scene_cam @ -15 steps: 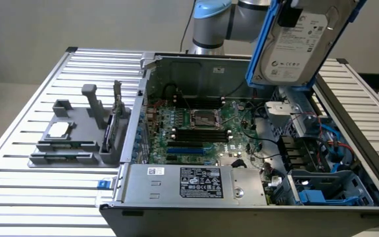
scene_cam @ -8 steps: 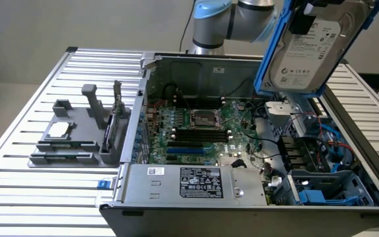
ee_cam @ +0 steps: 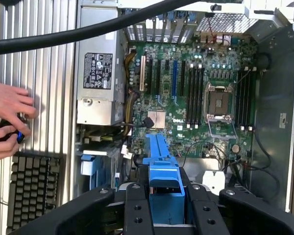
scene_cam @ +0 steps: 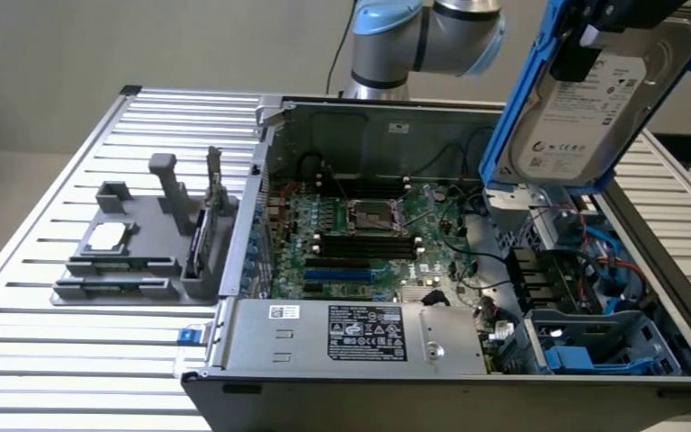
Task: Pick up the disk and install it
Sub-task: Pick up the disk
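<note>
— One disk, hanging over the open computer case, towards the exterior view's right; it tilts close to upright, white label facing the camera; its upper end is cut off at that view's top edge.

— And the gripper?

— Pinching the disk by its blue frame; in the wrist view black fingers press the blue plastic from both sides; in the exterior view the top edge cuts off much of it.

— Does the disk touch the case?

— I cannot tell; its lower end overlaps the bays on that side.

— What else shows?

— The motherboard lies bare inside; the power-supply box runs along the near wall. Beside the case, on the worktop, a grey holder carries a small square chip. In the wrist view a person's hands close on something small and dark; what it is I cannot make out; a keyboard lies just beside them, cut off; a blurred black cable crosses close to the lens.
</note>
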`<state>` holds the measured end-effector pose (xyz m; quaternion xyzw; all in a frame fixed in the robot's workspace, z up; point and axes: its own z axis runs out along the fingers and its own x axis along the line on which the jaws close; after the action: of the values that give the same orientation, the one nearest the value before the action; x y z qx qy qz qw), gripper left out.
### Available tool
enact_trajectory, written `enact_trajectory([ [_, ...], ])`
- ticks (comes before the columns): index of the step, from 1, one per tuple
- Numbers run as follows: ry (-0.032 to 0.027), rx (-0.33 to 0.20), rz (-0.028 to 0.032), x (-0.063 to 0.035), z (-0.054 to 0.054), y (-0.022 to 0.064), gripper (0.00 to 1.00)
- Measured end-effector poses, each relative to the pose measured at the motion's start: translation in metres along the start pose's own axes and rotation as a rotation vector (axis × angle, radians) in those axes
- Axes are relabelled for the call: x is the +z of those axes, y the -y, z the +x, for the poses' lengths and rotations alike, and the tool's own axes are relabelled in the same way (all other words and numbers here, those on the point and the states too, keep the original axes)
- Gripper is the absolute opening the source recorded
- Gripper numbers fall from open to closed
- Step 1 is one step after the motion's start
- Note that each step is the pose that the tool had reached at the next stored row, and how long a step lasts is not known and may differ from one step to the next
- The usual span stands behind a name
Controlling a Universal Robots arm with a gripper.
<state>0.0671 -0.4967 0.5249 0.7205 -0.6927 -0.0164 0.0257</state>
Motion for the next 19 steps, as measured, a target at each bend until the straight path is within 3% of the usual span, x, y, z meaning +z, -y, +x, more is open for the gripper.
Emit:
enact_trajectory([
  [8,0.0005,0.0,0.0008,0.003,0.019,0.0103,0.33],
  [13,0.0005,0.0,0.0064,0.0067,0.033,0.0159,0.33],
  [19,0.0008,0.0,0.007,0.0094,0.05,0.0227,0.33],
])
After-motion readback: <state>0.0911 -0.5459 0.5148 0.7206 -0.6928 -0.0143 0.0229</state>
